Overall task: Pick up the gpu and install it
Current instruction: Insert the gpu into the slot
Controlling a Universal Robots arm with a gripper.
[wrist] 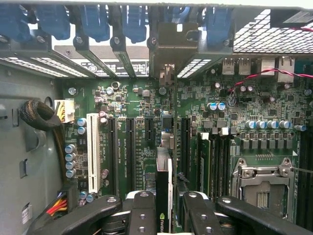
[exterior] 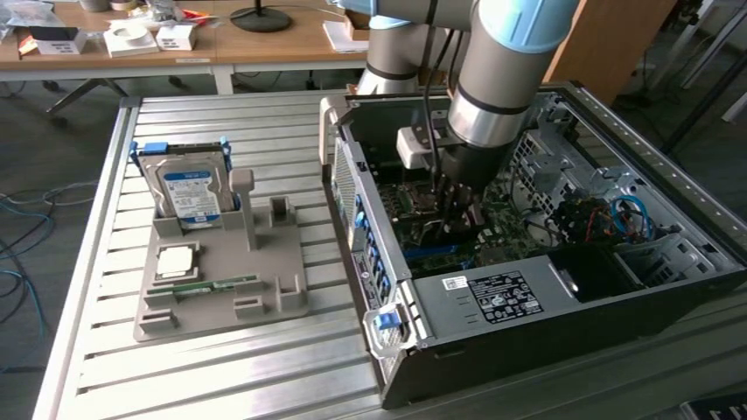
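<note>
Gpu point(wrist: 163, 203) stands on edge between the two black fingers point(wrist: 142, 213) of the hand point(wrist: 164, 215), which is clamped on it from both sides; in the wrist view the card is seen edge-on as a thin dark strip with a pale edge and a small green logo near the fingers. It hangs directly over the green motherboard point(wrist: 230, 105), in line with the row of long dark expansion slots point(wrist: 146, 147) and beside a white slot point(wrist: 93, 152); whether its lower edge has entered a slot cannot be told. Past the slots are the slotted metal bracket openings at the back of the case point(wrist: 122, 61), with blue latches point(wrist: 95, 22) above them, and to one side the silvery processor socket point(wrist: 261, 181) with a row of small capacitors near it. In the exterior view the arm point(exterior: 502, 79) reaches down into the open computer case point(exterior: 526, 297), which lies on its side on the slatted metal surface point(exterior: 233, 367). To the exterior view's left of the case sits a grey holder tray point(exterior: 222, 289), with a hard drive point(exterior: 189, 188) with a blue-and-white label standing upright at its far end, a square chip point(exterior: 175, 261) lying flat, and a narrow green memory stick point(exterior: 216, 286) lying just beside it. A wooden desk point(exterior: 268, 44) with small boxes stands behind.
</note>
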